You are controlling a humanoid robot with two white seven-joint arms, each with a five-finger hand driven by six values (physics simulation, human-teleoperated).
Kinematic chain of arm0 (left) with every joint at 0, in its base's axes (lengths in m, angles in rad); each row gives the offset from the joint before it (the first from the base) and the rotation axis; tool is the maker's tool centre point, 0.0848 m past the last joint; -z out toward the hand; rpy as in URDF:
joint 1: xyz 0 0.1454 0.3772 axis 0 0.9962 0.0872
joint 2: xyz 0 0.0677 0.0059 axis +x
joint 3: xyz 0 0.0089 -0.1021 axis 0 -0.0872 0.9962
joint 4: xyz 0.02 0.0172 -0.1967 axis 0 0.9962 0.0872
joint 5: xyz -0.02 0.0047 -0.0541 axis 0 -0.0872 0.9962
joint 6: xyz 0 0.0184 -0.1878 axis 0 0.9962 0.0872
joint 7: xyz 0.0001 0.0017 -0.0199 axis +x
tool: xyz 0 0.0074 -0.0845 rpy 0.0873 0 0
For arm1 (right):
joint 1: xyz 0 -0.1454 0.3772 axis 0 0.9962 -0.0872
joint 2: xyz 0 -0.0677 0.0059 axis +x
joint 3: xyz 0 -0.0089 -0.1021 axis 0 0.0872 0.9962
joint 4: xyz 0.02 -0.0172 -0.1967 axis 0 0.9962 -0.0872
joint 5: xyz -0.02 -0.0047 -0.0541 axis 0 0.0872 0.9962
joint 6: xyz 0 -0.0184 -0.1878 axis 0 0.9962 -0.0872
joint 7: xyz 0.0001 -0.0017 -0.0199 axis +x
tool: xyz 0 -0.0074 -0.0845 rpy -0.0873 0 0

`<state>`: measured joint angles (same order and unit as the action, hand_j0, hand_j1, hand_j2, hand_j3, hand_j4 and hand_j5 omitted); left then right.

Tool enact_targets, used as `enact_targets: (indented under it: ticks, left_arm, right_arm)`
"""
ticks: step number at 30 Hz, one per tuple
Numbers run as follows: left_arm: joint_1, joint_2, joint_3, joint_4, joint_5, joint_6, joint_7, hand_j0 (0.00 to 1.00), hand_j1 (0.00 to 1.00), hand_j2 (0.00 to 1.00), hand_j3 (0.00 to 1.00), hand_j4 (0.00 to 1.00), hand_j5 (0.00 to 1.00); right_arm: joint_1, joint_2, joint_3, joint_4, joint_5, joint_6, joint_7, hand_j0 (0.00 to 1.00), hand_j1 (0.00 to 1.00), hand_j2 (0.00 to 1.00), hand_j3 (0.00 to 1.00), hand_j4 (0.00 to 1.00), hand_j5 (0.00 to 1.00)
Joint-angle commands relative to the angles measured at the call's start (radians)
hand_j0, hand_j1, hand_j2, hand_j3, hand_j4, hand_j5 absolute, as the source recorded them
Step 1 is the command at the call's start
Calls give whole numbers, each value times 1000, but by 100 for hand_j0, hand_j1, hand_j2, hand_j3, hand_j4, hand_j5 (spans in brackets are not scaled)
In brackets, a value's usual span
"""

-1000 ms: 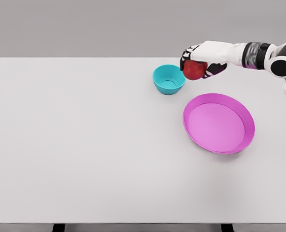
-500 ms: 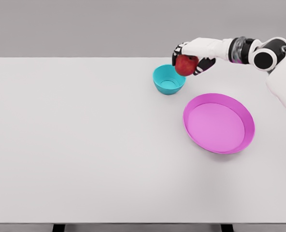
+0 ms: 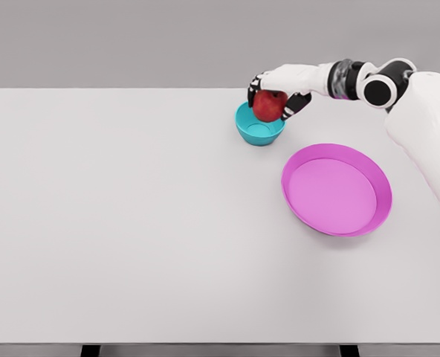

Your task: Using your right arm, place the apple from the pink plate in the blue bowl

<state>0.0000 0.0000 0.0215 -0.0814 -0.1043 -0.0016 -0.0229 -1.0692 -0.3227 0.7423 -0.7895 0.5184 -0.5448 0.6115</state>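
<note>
While my right hand [image 3: 273, 88] clamps the red apple [image 3: 269, 105] from above, the fruit hangs over the far rim of the blue bowl [image 3: 259, 131], not yet centred on its hollow. Released now, I judge it could strike the rim, tip the bowl or roll across the white table [image 3: 131, 223]. Nearby, the pink plate [image 3: 337, 190] sits empty.

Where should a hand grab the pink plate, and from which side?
Judging from its shape, the raised rim: the pink plate is shallow and wide, too broad to span. Its near-right rim is farthest from the blue bowl, where the right hand holds the apple.
</note>
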Motion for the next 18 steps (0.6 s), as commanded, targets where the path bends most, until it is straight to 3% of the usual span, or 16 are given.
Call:
enact_targets:
  ticks: [1,9,11,12,13,18]
  left_arm:
    - [0,0,0,0,0,-1,0,100,100,100,100,100,100]
    - [0,0,0,0,0,0,0,100,100,100,100,100,100]
    - [0,0,0,0,0,0,0,100,100,100,100,100,100]
    - [0,0,0,0,0,0,0,100,100,100,100,100,100]
    - [0,0,0,0,0,0,0,100,100,100,100,100,100]
    - [0,0,0,0,0,-1,0,100,100,100,100,100,100]
  right_arm:
    - [-2,10,5,16,-3,6,-1,40,40,40,40,40,40]
    - [-12,24,16,39,6,6,-1,41,41,41,41,41,41]
    - [-12,24,16,42,6,6,-1,46,46,46,46,46,46]
    - [-14,25,14,53,6,8,-1,91,91,91,91,91,91]
    - [-14,25,14,59,6,9,-1,100,100,100,100,100,100]
    - [-17,33,16,58,6,12,-1,100,100,100,100,100,100]
